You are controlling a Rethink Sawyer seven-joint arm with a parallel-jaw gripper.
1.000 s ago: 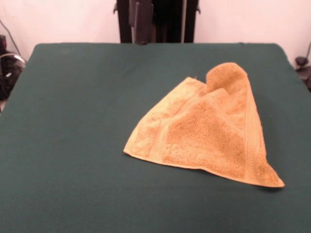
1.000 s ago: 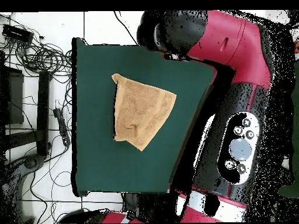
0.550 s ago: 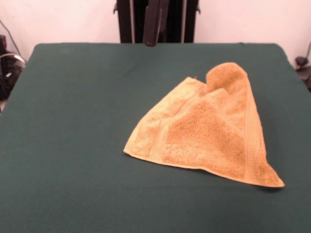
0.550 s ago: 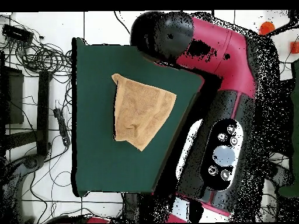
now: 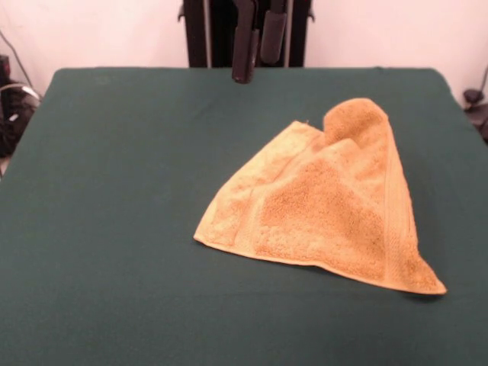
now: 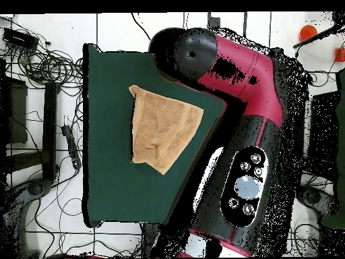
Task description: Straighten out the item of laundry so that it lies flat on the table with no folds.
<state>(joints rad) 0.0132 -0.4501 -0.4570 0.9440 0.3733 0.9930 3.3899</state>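
No legible writing. Tan-orange terry towel [image 5: 329, 206] folded into rumpled triangle on green table [image 5: 122, 191]; gripper [image 5: 258, 65] fingers apart, empty, hanging above the far edge.

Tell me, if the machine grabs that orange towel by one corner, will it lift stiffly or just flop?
Probably flop: the towel already slumps in soft folds, with a raised hump at its far end. It looks light, so it should lift easily. Its fluffy pile may drag on the table cloth instead of sliding. The tool hangs open above.

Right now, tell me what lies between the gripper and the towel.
Only bare green table. In the front view the gripper hangs open over the far edge, and nothing sits between it and the crumpled towel.
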